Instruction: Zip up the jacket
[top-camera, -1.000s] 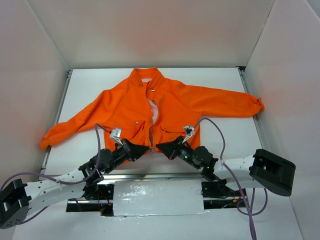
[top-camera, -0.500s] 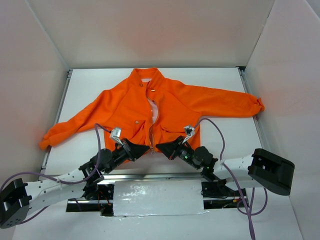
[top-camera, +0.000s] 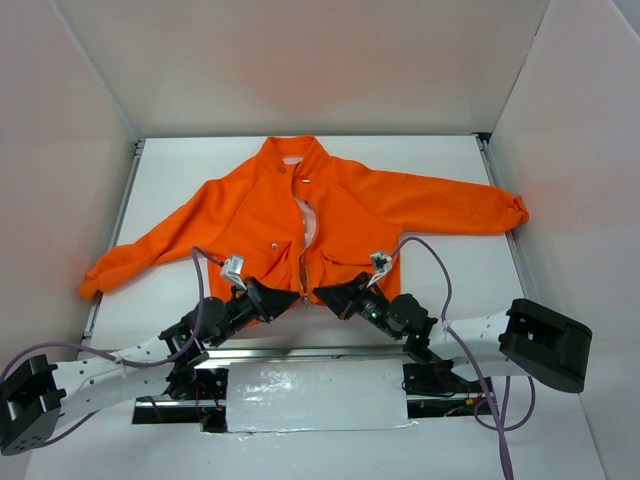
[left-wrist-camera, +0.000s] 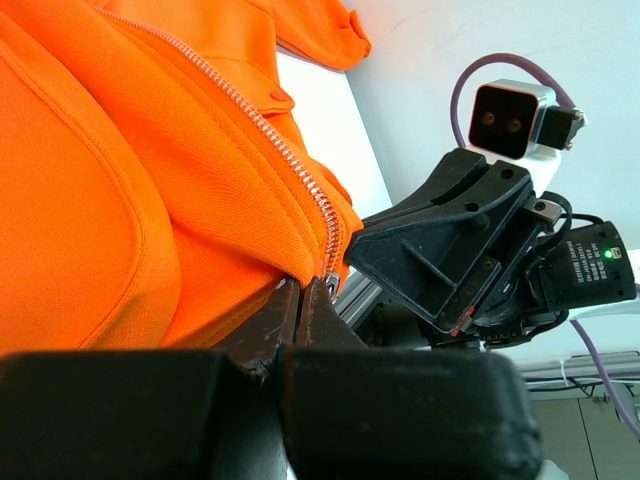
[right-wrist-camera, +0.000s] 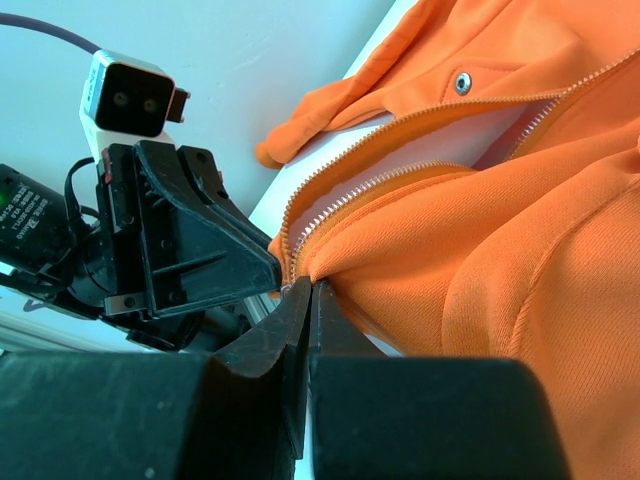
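Observation:
The orange jacket (top-camera: 320, 215) lies flat on the white table, collar far, hem toward the arms, its pale zipper (top-camera: 302, 262) open down the front. My left gripper (top-camera: 292, 298) is shut on the jacket's bottom hem just left of the zipper; in the left wrist view (left-wrist-camera: 300, 285) the jaws pinch orange fabric beside the zipper's lower end (left-wrist-camera: 330, 255). My right gripper (top-camera: 318, 294) is shut on the hem just right of the zipper; in the right wrist view (right-wrist-camera: 310, 288) the jaws pinch the fabric edge by the zipper teeth (right-wrist-camera: 330, 205). The two grippers almost touch.
White walls enclose the table on the left, back and right. The jacket's sleeves reach the left edge (top-camera: 95, 280) and the right wall (top-camera: 512, 210). A metal rail (top-camera: 300, 352) with taped plate runs along the near edge between the arm bases.
Almost nothing has changed. Both grippers hold the same spots on the hem.

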